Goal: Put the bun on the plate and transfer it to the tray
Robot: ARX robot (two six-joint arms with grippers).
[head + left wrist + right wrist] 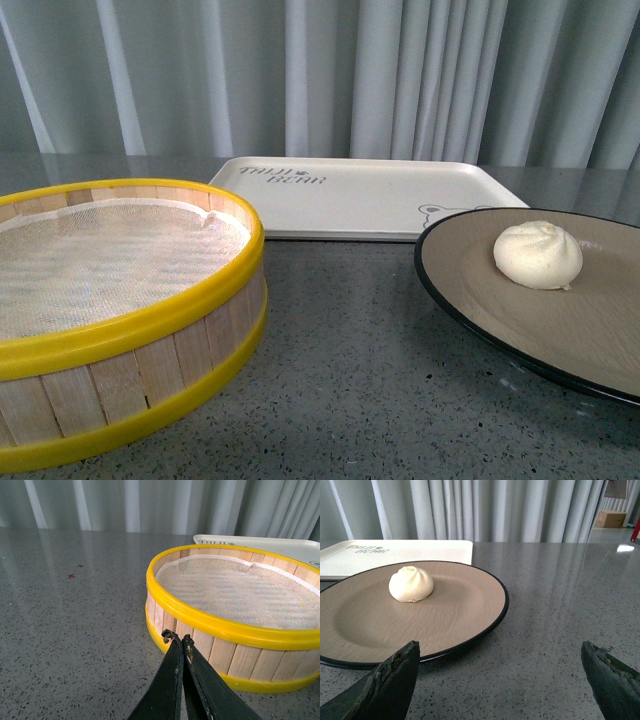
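Sitting on the plate (470,300), toward its far side, is the bun (538,255): upright, pleated swirl up, nothing touching it. Plate is flat on the grey speckled table (350,390), on the robot's right in the front view, partly cut off by the frame edge.

Tray (380,195) lies flat further back, centre-right, lettering at its far-left corner, bear outline at its near-right corner. Nothing on the parts of it that show. Plate's far rim hides the tray's near-right corner in the front view. They sit just beside each other; can't tell if they touch.

Steamer basket (150,320) is on the robot's left, yellow rim, white mesh liner inside, no bun in it. It's apart from the plate, with bare table between them.

Left gripper (175,639): jaws pressed together, nothing between them. Tips are low over the table, right at the basket's outer wall. Contact with the wall can't be confirmed.

Right gripper (499,647): jaws spread wide, nothing held. It's low over the table at the plate's near edge; one finger (390,680) overlaps the plate rim in the right wrist view, the other is over bare table.

Neither arm shows in the front view. Grey curtain (400,80) runs behind the table.
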